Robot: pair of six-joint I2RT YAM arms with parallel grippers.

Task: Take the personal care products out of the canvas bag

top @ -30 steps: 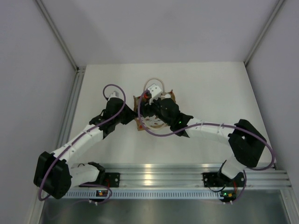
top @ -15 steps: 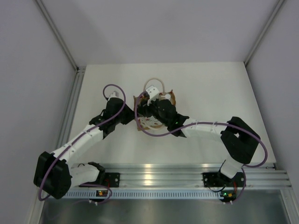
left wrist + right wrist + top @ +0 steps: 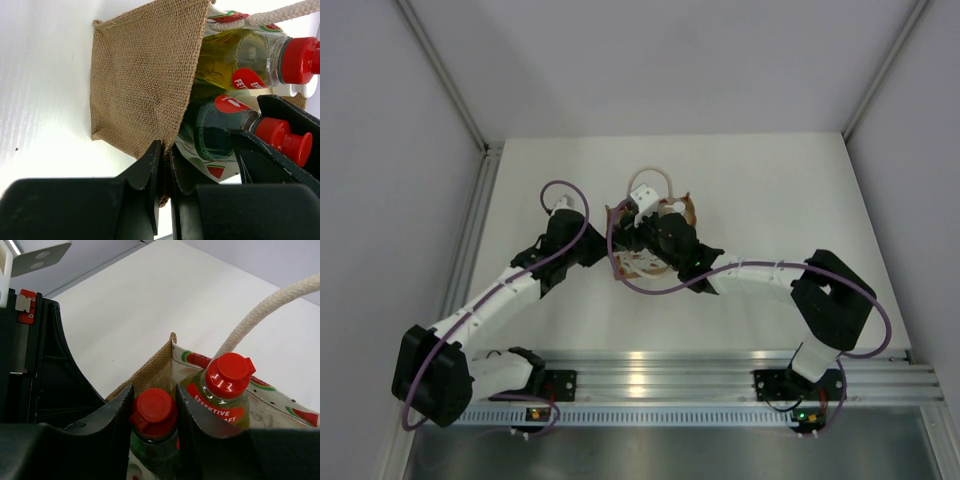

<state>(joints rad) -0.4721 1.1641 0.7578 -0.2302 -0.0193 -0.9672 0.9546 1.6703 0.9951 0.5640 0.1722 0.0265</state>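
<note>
The canvas bag [image 3: 682,210] stands at mid-table; in the left wrist view its burlap wall [image 3: 145,85] fills the middle. My left gripper [image 3: 165,150] is shut on the bag's near wall edge; from above it [image 3: 612,252] sits at the bag's left side. The dark green bottle [image 3: 155,450] with a red cap [image 3: 152,412] stands inside the bag. My right gripper [image 3: 153,390] is shut on that cap, a finger touching each side. The yellow bottle [image 3: 220,405] with a red cap [image 3: 230,375] stands beside it, also inside. The cream pump bottle and the pale cylinder are hidden.
A cream rope handle [image 3: 265,315] arcs over the bag beside the yellow bottle, and another loops behind the bag [image 3: 655,175]. Grey walls enclose the white table [image 3: 770,190] on three sides. An aluminium rail [image 3: 650,375] runs along the near edge.
My right arm has reached further left over the bag and lowered onto the bottles in the first half second; since then it has held still. The left arm has not moved.
</note>
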